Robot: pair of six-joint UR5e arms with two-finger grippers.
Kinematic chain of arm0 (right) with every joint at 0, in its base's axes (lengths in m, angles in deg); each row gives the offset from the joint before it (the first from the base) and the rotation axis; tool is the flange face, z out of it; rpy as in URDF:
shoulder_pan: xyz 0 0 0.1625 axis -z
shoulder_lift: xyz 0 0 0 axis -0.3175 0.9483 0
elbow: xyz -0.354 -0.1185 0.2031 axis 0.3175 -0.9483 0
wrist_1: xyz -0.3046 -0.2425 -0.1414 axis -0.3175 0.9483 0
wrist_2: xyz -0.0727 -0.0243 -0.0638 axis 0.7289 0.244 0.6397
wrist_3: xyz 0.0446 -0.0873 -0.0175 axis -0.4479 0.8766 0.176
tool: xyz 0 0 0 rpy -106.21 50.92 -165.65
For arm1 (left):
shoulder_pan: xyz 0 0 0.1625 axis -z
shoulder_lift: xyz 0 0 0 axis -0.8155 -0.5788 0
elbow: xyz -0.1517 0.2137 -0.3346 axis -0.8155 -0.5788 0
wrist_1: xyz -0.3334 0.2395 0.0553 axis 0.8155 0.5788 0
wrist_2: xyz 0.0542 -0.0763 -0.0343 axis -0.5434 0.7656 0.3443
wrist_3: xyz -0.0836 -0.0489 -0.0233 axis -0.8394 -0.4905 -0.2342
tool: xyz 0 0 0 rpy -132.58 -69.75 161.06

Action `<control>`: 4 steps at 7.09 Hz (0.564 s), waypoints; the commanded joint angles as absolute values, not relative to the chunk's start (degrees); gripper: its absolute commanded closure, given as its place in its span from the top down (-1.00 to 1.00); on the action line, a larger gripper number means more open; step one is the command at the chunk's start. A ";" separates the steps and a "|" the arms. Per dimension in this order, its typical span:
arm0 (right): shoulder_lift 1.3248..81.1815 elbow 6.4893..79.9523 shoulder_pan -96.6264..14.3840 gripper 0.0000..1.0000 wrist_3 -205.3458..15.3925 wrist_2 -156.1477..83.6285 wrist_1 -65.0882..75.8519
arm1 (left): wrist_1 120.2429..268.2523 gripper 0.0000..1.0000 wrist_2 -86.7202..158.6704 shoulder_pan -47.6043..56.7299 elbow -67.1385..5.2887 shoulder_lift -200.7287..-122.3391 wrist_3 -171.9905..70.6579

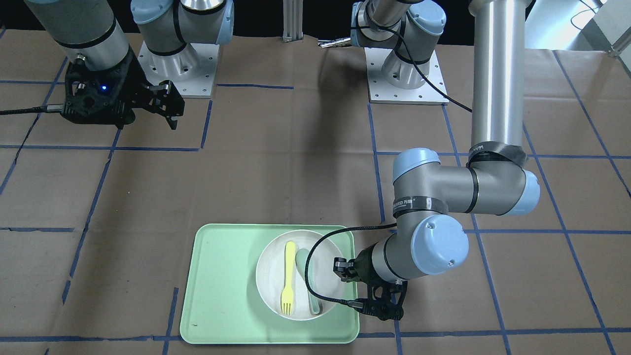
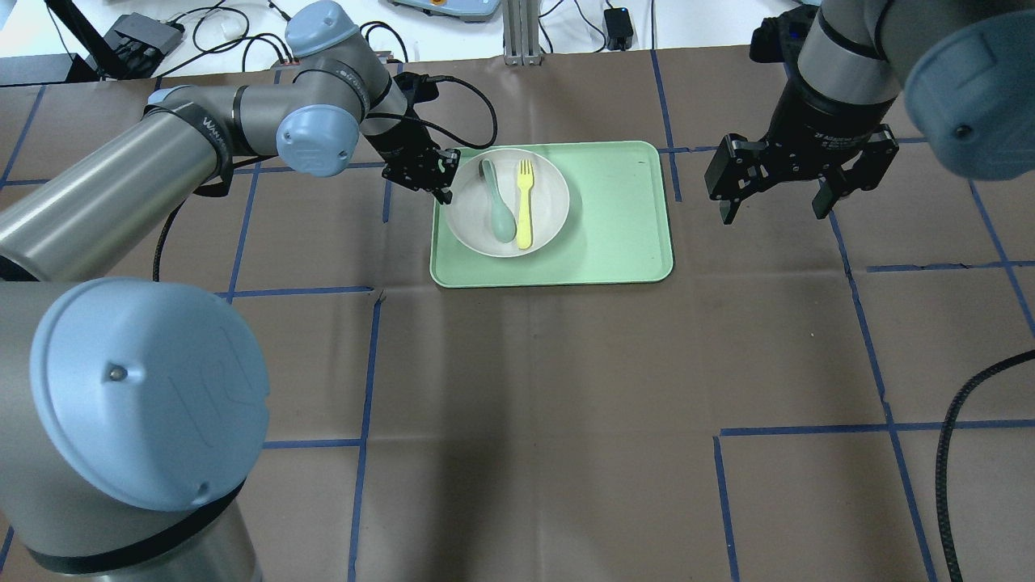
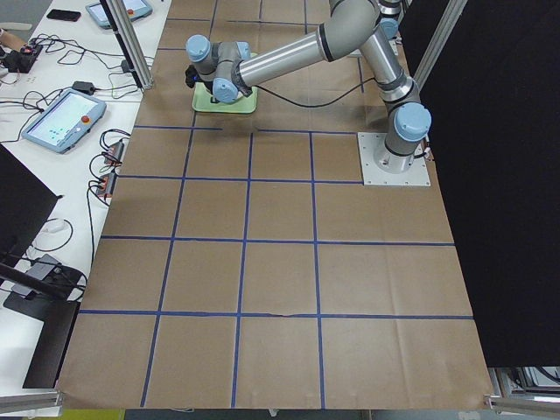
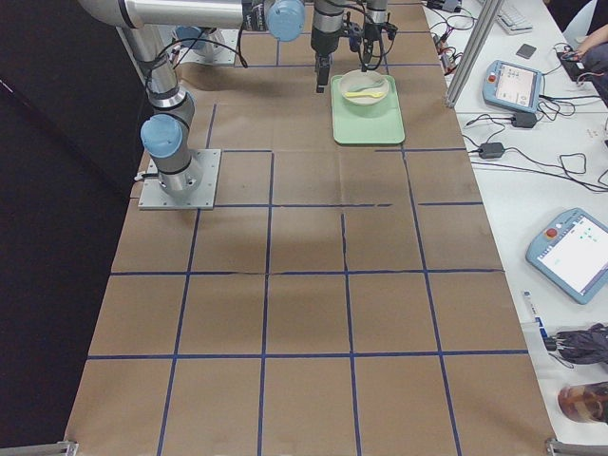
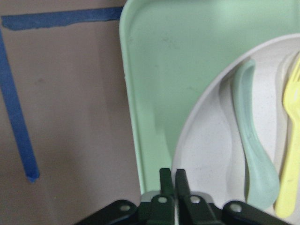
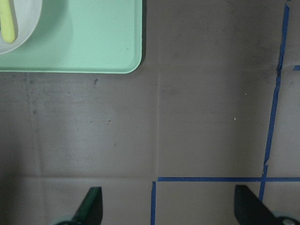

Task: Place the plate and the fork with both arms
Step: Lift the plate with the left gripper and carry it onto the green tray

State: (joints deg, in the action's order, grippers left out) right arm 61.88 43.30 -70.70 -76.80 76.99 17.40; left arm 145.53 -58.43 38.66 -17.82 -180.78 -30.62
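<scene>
The off-white plate [image 2: 548, 206] lies on the left part of the mint-green tray [image 2: 614, 218]. The light-yellow fork [image 2: 525, 202] lies in the plate beside a grey-green spoon [image 2: 499, 202]. My left gripper [image 2: 443, 176] is at the plate's left rim. In the left wrist view the left gripper [image 5: 171, 180] is pinched shut on the rim of the plate [image 5: 206, 150], with the fork [image 5: 290, 140] to the right. My right gripper [image 2: 772, 212] hangs open and empty above the table, right of the tray. In the front view the plate [image 1: 271, 276] and fork [image 1: 288, 286] show with the left gripper [image 1: 341, 268] at the rim.
The spoon [image 1: 300, 259] lies in the plate next to the fork. The tray [image 1: 222, 281] is bare on its side away from the left arm. The left arm's black cable [image 1: 315, 246] loops over the plate. Brown paper with blue tape lines [image 2: 857, 307] covers the table.
</scene>
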 commanded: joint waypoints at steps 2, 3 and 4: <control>61.88 43.30 -70.70 1.00 -76.72 77.03 17.40 | 148.10 -0.99 -58.33 39.94 -13.44 -183.94 -31.10; 61.88 43.30 -70.70 1.00 -76.72 77.03 17.40 | 148.10 -0.97 -58.24 40.11 -13.26 -184.30 -31.10; 61.88 43.30 -70.70 1.00 -76.80 77.03 17.40 | 148.02 -0.95 -58.16 40.46 -13.26 -184.48 -31.19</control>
